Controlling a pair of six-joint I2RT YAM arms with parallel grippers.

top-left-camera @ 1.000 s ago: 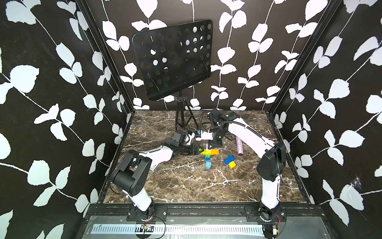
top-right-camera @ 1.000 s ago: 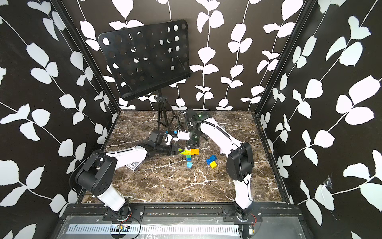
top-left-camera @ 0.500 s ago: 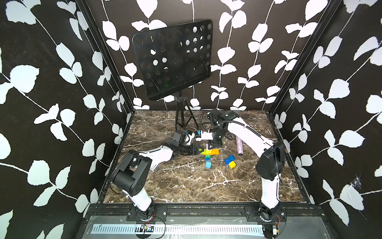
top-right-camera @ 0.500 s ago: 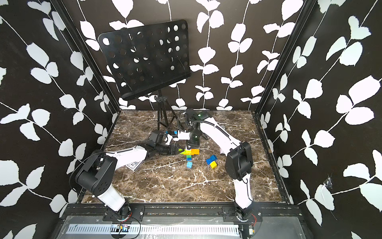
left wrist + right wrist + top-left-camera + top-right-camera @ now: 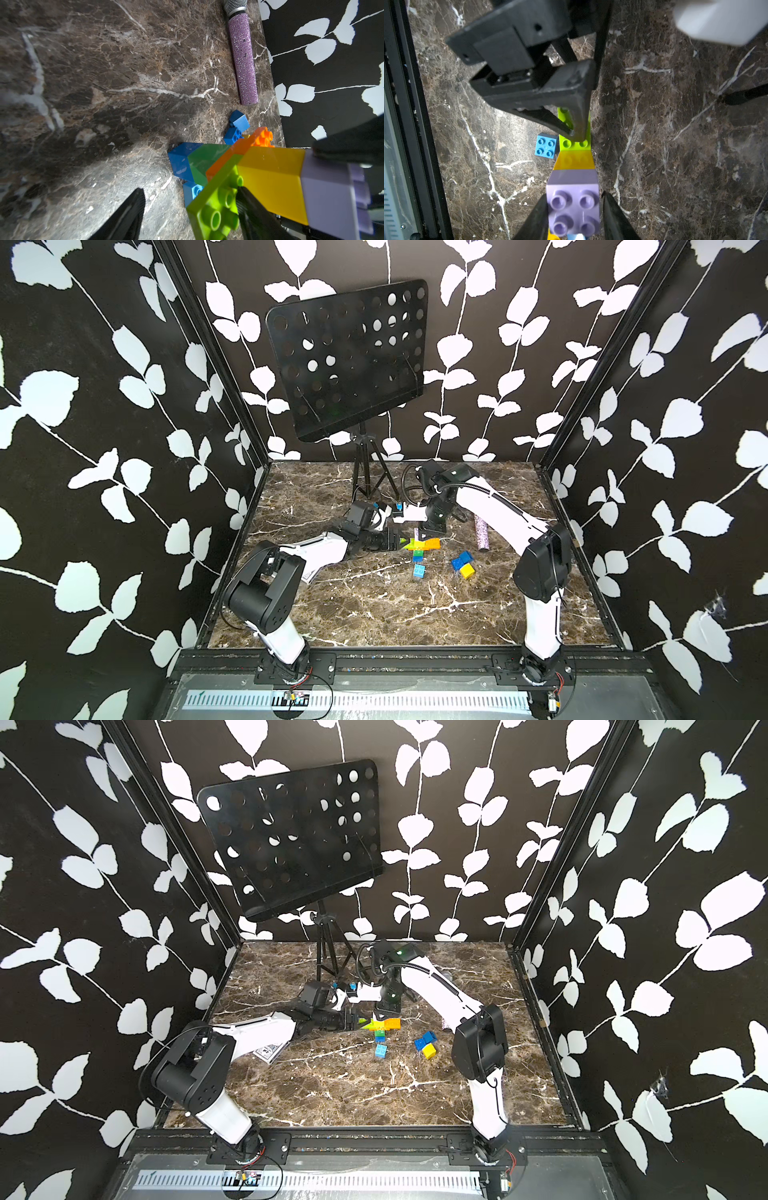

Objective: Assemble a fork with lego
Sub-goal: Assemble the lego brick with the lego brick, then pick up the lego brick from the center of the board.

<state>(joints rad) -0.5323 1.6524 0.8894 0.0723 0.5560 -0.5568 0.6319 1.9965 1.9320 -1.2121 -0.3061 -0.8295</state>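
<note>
The fork (image 5: 424, 545) (image 5: 382, 1025) is a partly built figure at mid-table: blue and green stem, orange crossbar, lime plate, with a yellow and pale lilac prong (image 5: 574, 166) standing up. My right gripper (image 5: 574, 195) (image 5: 424, 533) points down over the lilac brick; one finger touches it and the other stands slightly clear, so it is open. My left gripper (image 5: 189, 189) (image 5: 401, 540) is open, reaching in low from the left. One fingertip (image 5: 251, 207) rests against the lime plate (image 5: 216, 209), the other is well apart. Loose lego lies nearby.
A light blue brick (image 5: 419, 571) (image 5: 546, 145) lies just in front of the fork. Blue and yellow bricks (image 5: 463, 564) (image 5: 236, 126) lie to its right. A glittery microphone (image 5: 481, 533) (image 5: 243, 60) lies beyond them. A black music stand (image 5: 347, 369) stands at the back; a patterned box (image 5: 268, 1052) is under the left arm.
The right gripper's jaws have widened around the lilac brick. Both arms and the fork stay where they were.
</note>
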